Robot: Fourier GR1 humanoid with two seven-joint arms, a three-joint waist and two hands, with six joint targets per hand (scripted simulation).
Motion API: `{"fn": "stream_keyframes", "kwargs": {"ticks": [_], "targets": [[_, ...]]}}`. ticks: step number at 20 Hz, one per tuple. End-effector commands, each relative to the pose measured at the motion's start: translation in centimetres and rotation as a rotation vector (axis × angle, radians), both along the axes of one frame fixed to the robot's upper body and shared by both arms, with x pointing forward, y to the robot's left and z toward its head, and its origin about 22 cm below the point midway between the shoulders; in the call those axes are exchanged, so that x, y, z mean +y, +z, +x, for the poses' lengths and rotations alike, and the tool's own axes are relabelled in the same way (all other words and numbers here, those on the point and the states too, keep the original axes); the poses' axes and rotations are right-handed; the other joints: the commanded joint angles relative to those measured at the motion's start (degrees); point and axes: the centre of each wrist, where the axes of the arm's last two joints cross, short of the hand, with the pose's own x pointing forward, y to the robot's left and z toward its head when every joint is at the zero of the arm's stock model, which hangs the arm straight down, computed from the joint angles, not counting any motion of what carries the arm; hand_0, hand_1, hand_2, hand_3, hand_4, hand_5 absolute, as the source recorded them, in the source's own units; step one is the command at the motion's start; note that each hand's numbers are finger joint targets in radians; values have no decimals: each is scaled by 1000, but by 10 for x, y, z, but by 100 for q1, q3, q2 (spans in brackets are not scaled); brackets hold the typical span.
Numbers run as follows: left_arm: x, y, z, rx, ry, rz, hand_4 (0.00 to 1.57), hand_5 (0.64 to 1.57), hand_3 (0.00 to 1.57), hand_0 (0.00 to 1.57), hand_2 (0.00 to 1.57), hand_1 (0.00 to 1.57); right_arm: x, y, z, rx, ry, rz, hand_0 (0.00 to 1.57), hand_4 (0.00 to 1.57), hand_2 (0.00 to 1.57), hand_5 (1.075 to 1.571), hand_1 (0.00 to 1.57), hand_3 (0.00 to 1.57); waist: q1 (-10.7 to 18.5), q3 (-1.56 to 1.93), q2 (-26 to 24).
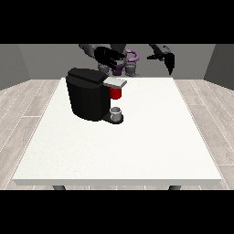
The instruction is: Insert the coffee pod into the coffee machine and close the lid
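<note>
Nearest the camera lies the bare front of the white table (119,155). Farther back, on its left part, stands the black coffee machine (87,93), a small grey thing (116,114) on its base, perhaps the pod; I cannot tell. Above that sits a red thing at the machine (115,93) under the grey lid (115,82). Beyond, my hand at the view's left (109,56) hovers with fingers stretched out, holding nothing. My hand at the view's right (167,58) hangs over the far edge, fingers relaxed, empty.
</note>
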Motion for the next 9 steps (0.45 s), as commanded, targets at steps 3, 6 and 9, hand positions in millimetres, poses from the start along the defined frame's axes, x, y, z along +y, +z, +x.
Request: {"fn": "stream_keyframes", "kwargs": {"ticks": [3,6,9], "targets": [[-7,-22,-10,9,79,1,165,1571,0,0,0,0,34,-32,-31,-6,175,93,0,352,0,1571,0,0,-451,-6,-422],[-11,-22,-15,52,34,-30,245,1571,0,0,0,0,25,-64,-50,81,105,184,0,286,0,1571,0,0,-374,-5,-708],[10,-50,-39,74,95,-40,192,1571,0,0,0,0,5,-101,-79,131,62,222,0,157,0,1571,0,0,-809,-5,-879]]}}
